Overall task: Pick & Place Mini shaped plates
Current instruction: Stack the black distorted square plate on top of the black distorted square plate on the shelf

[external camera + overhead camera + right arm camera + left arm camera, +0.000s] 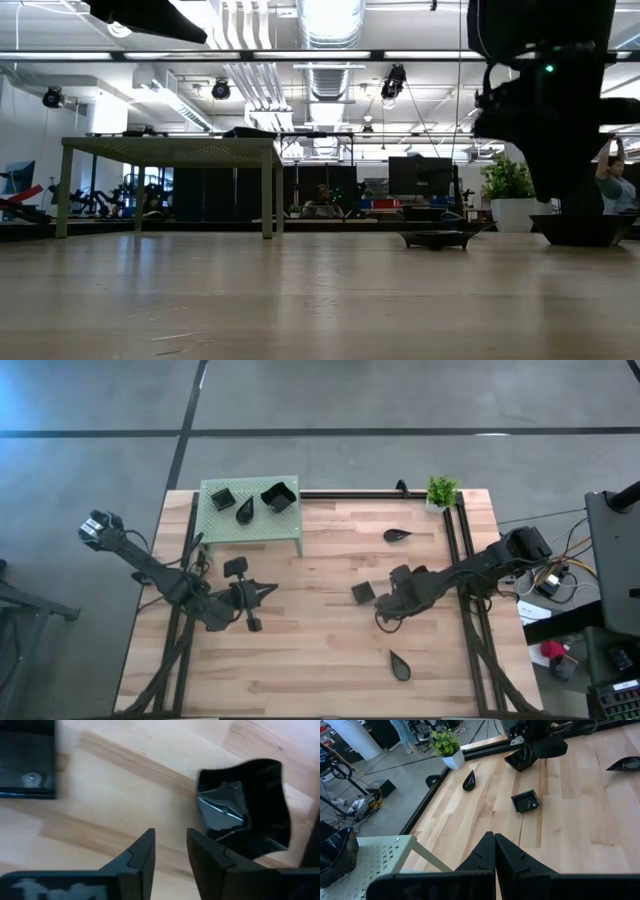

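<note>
Right gripper [385, 605] hovers low over the table [320, 660], fingers slightly parted — empty, beside a square plate [363, 592]. Left gripper [272, 590] waits, pressed together.

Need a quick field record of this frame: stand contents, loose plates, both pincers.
green stand: rear left of table, holds three black mini plates
loose plates on table: square plate mid-table; leaf plate near the potted plant; leaf plate near front edge
left pincer: shut, empty, in front of the stand
right pincer: slightly open, holding nothing, low over the table beside the square plate
</note>
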You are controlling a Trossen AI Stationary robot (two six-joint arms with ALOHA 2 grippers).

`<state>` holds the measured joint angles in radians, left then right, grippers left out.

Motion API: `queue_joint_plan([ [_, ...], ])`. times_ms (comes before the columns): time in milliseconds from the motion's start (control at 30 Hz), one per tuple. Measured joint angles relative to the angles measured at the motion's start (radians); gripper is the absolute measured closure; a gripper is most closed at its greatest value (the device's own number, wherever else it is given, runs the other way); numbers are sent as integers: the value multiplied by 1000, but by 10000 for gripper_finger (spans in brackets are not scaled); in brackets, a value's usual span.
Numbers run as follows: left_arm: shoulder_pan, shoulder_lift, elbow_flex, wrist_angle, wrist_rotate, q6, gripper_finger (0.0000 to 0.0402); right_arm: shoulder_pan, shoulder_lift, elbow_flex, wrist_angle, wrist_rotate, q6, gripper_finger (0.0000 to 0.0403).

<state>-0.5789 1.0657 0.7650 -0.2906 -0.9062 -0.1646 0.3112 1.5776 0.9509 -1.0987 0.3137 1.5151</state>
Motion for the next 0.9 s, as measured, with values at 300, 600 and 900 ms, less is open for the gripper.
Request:
queue_joint_plan([
  [300, 0, 0, 0, -1, 5, 0, 401, -18, 0, -47, 3, 0, -2, 275],
  [600, 0, 0, 0, -1, 6, -14, 401, -18, 0, -107, 8, 1, 1, 274],
  [900, 0, 0, 0, 0, 5, -16, 402, -18, 0, -121, 37, 0, -34, 293],
])
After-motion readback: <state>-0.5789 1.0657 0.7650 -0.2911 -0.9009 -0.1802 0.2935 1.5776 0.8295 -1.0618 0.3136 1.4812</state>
